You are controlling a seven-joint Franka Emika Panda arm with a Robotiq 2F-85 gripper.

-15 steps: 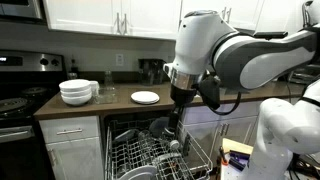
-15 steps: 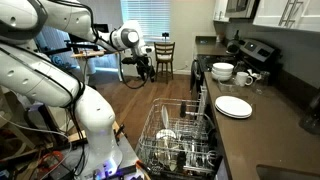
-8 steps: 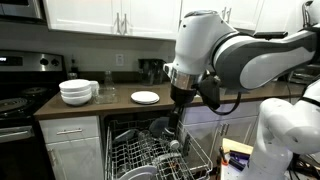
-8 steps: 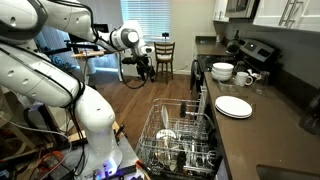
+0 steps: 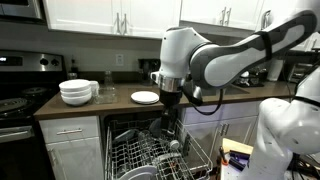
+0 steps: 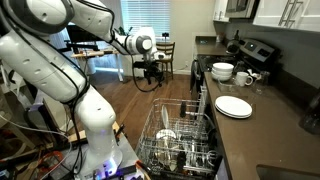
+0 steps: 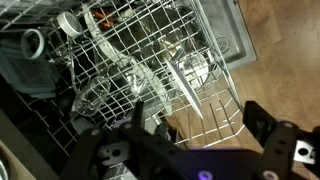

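My gripper (image 5: 168, 118) hangs open and empty above the pulled-out dishwasher rack (image 5: 150, 158); it also shows in an exterior view as the gripper (image 6: 153, 76), out over the wooden floor. In the wrist view the gripper (image 7: 198, 125) has its two dark fingers spread wide, with nothing between them. Below lies the white wire rack (image 7: 200, 55), holding glasses, cups and a dark bowl (image 7: 30, 75) at the left. A white plate (image 5: 145, 97) rests on the counter just behind the gripper, apart from it.
Stacked white bowls (image 5: 77, 92) and mugs stand on the counter beside the stove (image 5: 20, 100). The open dishwasher door and the loaded rack (image 6: 180, 140) jut into the walkway. A table and chairs (image 6: 165, 55) stand at the far end of the room.
The arm has moved the gripper only slightly, keeping it over the rack. The jaws have stayed open.
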